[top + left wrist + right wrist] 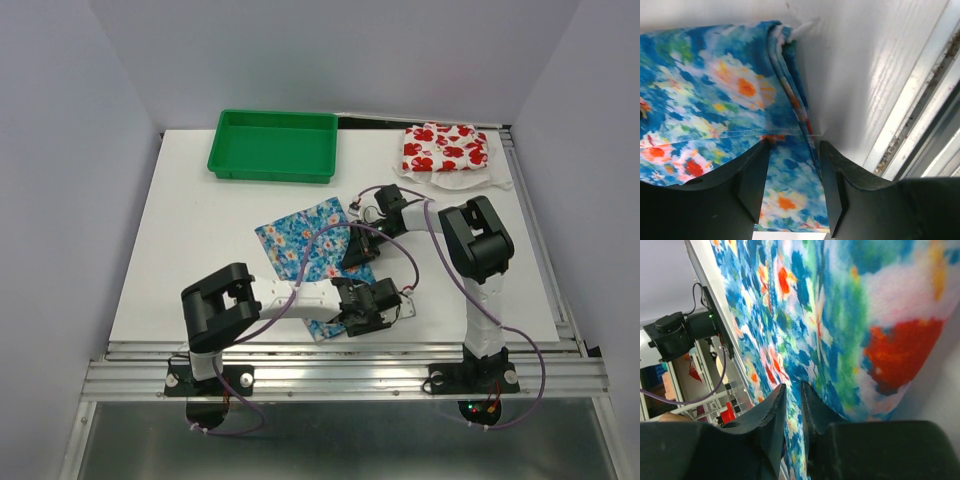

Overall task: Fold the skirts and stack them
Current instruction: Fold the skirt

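The blue skirt with small white and orange flowers lies spread in the middle of the white table. My left gripper is open at its near right corner; in the left wrist view the cloth lies between the open fingers. My right gripper is at the skirt's right edge. In the right wrist view its fingers are nearly closed on the blue cloth. The white skirt with red flowers lies folded at the far right corner.
A green plastic tray stands at the back of the table, left of centre. The table's near edge and metal rails run just beside my left gripper. Grey walls enclose the table on three sides.
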You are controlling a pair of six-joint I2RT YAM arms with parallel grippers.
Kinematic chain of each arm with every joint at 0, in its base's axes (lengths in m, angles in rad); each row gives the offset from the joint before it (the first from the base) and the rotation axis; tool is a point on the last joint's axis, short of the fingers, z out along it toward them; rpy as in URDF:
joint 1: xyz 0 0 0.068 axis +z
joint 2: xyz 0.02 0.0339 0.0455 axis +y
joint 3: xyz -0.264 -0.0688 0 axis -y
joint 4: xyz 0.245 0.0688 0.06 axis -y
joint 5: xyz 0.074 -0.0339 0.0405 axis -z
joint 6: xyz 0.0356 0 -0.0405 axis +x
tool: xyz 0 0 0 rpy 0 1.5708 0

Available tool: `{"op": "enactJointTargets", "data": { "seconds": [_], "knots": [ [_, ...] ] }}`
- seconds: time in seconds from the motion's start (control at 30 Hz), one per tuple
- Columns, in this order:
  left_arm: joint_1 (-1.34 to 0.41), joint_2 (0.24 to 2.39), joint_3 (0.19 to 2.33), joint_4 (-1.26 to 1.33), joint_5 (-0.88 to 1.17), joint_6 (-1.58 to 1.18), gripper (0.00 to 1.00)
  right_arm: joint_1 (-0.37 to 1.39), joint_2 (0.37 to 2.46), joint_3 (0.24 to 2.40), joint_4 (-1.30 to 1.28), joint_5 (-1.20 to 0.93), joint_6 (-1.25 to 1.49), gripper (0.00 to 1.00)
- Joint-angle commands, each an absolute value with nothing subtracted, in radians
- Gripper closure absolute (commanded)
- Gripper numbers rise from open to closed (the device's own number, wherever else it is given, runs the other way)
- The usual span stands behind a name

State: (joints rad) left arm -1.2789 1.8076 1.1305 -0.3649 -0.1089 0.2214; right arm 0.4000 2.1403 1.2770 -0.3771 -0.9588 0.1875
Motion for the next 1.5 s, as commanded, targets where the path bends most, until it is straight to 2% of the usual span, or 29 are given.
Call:
{"op": "enactJointTargets", "data": {
  "seconds": [0.0, 0.17, 0.27, 0.3, 0.37, 0.4, 0.43, 0.77, 0.93, 1.17, 1.3, 1.47],
  "knots": [
    [-1.276, 1.856, 1.121, -0.376, -0.163, 0.219, 0.45, 0.413, 2.215, 1.212, -0.433, -0.7, 0.095, 0.76],
    [-1.227, 1.888, 1.111, -0.377, -0.08, 0.215, 0.54, 0.413, 2.224, 1.207, -0.44, -0.689, 0.087, 0.76],
    [-1.174, 1.904, 1.121, -0.391, -0.025, 0.212, 0.64, 0.413, 2.227, 1.206, -0.446, -0.684, 0.081, 0.76],
    [-1.163, 1.908, 1.123, -0.393, -0.017, 0.212, 0.73, 0.413, 2.229, 1.207, -0.449, -0.686, 0.078, 0.76],
    [-1.141, 1.904, 1.124, -0.391, -0.006, 0.213, 0.8, 0.413, 2.229, 1.207, -0.451, -0.686, 0.074, 0.76],
    [-1.138, 1.887, 1.124, -0.39, 0.027, 0.216, 0.93, 0.413, 2.23, 1.206, -0.453, -0.684, 0.071, 0.76],
    [-1.137, 1.876, 1.127, -0.39, 0.037, 0.221, 1.0, 0.413, 2.23, 1.206, -0.456, -0.684, 0.071, 0.76],
    [-1.132, 1.631, 1.196, -0.42, 0.282, 0.236, 1.0, 0.422, 2.201, 1.175, -0.479, -0.689, 0.029, 0.77],
    [-1.077, 1.543, 1.209, -0.431, 0.408, 0.233, 1.0, 0.422, 2.171, 1.146, -0.497, -0.698, 0.011, 0.77],
    [-0.861, 1.592, 1.224, -0.477, 0.592, 0.336, 1.0, 0.422, 2.126, 1.118, -0.523, -0.703, -0.069, 0.77],
    [-0.758, 1.643, 1.233, -0.479, 0.612, 0.419, 1.0, 0.422, 2.115, 1.108, -0.538, -0.689, -0.083, 0.77],
    [-0.715, 1.689, 1.267, -0.519, 0.666, 0.495, 1.0, 0.422, 2.12, 1.106, -0.546, -0.683, -0.086, 0.77]
  ]
}}
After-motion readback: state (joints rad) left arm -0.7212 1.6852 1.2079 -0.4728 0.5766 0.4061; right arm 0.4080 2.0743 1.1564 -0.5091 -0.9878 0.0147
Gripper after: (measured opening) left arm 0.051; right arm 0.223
